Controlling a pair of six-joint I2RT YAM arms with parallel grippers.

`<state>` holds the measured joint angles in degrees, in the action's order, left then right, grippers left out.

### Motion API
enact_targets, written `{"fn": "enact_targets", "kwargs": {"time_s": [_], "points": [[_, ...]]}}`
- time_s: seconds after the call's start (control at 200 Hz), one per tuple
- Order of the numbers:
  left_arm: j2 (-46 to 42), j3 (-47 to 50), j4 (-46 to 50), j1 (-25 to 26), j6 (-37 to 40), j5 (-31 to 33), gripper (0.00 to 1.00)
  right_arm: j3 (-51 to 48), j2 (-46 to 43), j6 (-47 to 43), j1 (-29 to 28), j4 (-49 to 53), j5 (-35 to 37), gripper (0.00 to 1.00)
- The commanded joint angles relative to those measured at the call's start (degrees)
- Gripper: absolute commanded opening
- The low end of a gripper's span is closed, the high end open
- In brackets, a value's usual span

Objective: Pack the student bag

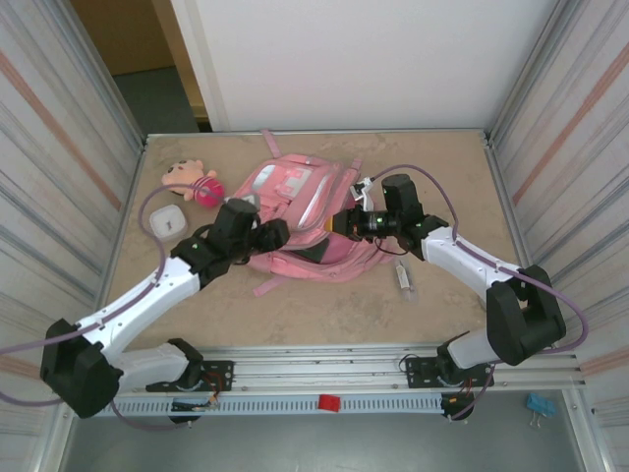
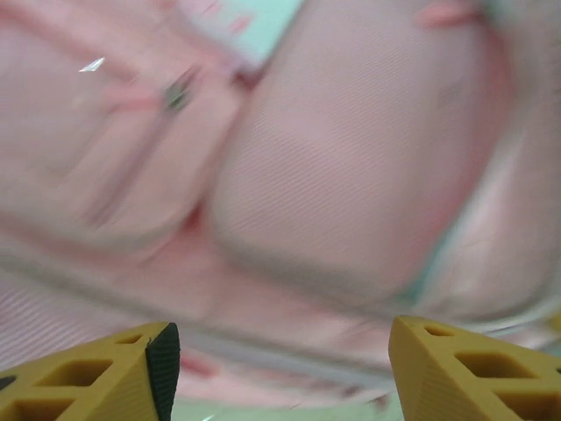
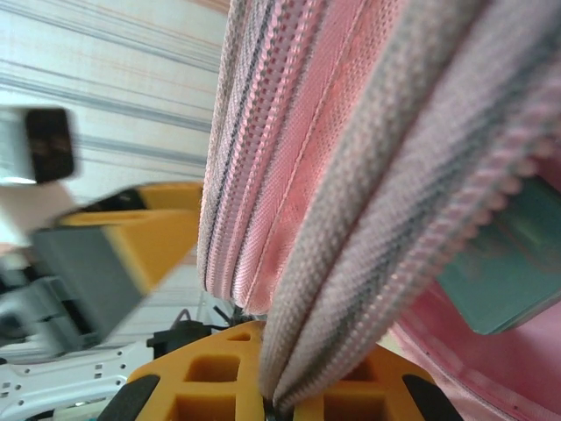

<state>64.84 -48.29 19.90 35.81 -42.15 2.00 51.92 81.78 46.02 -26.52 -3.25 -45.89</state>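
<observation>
The right gripper [image 1: 339, 224] is clamped on the student bag [image 1: 300, 192]. In the right wrist view its yellow fingers [image 3: 219, 386] pinch a ridge of pink zipped fabric [image 3: 351, 132] that rises steeply away from the camera. The left gripper [image 1: 278, 234] stands with its fingers apart just over the bag's left side, and its own camera shows the two yellow tips [image 2: 96, 373] wide of each other above blurred pink cloth [image 2: 351, 193].

The bag lies flat in the middle of the table [image 1: 442, 167], a tan, mottled surface. Ribbed grey side walls [image 1: 49, 147] close in the left and right, and a plain white far wall [image 1: 344, 59] stands beyond the table. A brown-framed opening [image 1: 138, 49] shows at the far left. Along the near edge runs a metal rail [image 1: 393, 379] carrying both arm bases, with a red block [image 1: 329, 401] at its centre and a blue clip [image 1: 539, 405] off to the right.

A plush doll [image 1: 195, 180] lies at the far left, just beside the bag. Nearer, a white case [image 1: 169, 222] sits close to the left arm, looped by that arm's purple cable. A small pale item [image 1: 402, 276] rests to the right of the bag, under the right arm. A pink strap [image 1: 275, 283] trails toward the near side. The two grippers face each other across the bag's near half.
</observation>
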Motion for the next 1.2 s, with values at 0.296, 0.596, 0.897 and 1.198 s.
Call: {"fn": "enact_targets", "kwargs": {"time_s": [0.296,0.596,0.897,1.198], "points": [[-1.49,15.48,-15.38,-6.45,11.12,-8.31,0.56,2.85,-0.04,1.84,0.16,-3.19,-2.89,0.0],[7.76,13.53,-21.28,-6.9,20.69,-10.49,0.5,2.83,-0.07,3.45,-0.12,-4.77,-3.04,0.0],[6.76,13.48,-20.55,-6.91,22.7,-12.87,0.05,1.39,0.36,6.76,-0.38,-4.96,1.42,0.17],[3.44,9.5,-10.43,-3.17,27.2,-13.46,0.0,-1.12,4.26,14.93,-3.61,-13.64,8.75,0.0]]}}
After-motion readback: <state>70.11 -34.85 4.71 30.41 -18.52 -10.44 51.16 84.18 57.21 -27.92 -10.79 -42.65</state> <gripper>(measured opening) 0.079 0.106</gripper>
